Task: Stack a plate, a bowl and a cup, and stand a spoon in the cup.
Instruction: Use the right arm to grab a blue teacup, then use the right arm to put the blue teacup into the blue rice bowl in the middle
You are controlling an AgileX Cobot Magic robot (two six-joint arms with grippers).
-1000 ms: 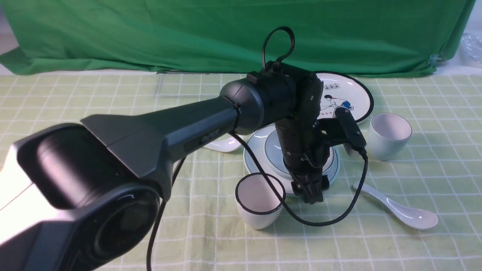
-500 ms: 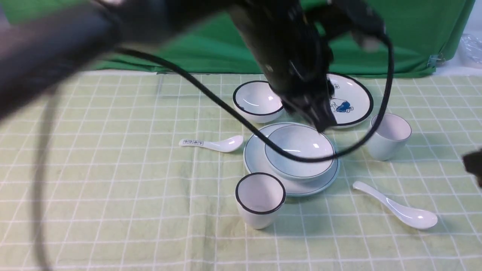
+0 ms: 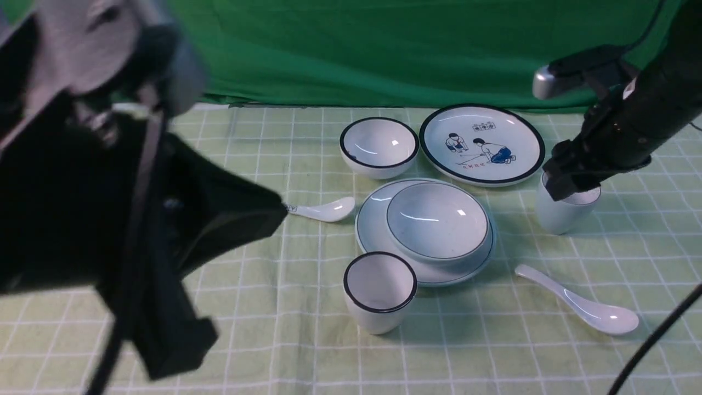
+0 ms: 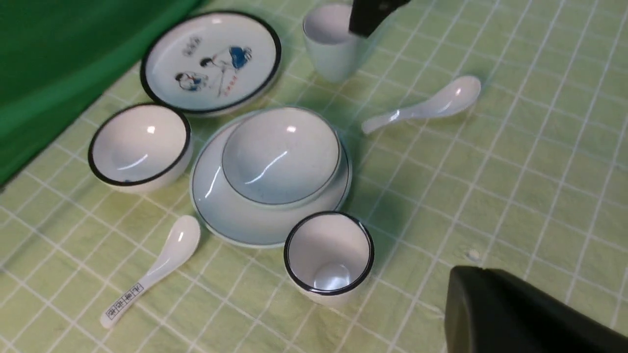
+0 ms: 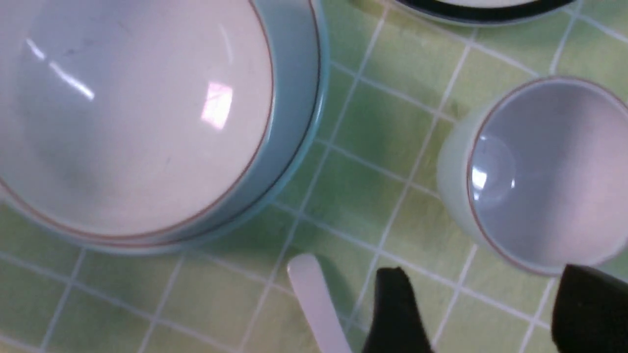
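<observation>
Since a second ago the left arm (image 3: 109,219) has pulled away from the bowl and now fills the near left side as a dark blur. The right arm has come in from the right.

The plate (image 3: 373,230) lies in the middle of the checked cloth (image 3: 274,307), and the bowl (image 3: 437,219) sits in it, upright. The cup (image 3: 556,214) stands apart to the right of them. The right gripper (image 5: 483,294) hovers just over its rim with the jaws spread wide, and it grips nothing. The spoon (image 3: 581,302) lies flat on the cloth, nearer than the cup, with its handle toward the plate.

I count two of each thing. There are two plates, the second one with drawn figures (image 3: 510,131) at the back. There are two bowls, the second one black-rimmed (image 3: 378,144) beside that plate. The second cup (image 3: 379,291), with a bold black rim, touches or nearly touches the plate's near edge. The second spoon (image 3: 323,210) lies left of the plate.

The left wrist view shows the printed marks on this second spoon's handle, which the arm hides from the front. The right wrist view looks straight down into the cup. The left gripper (image 4: 515,314) is only a dark shape in its own view. It is closed, and I see nothing in it.
</observation>
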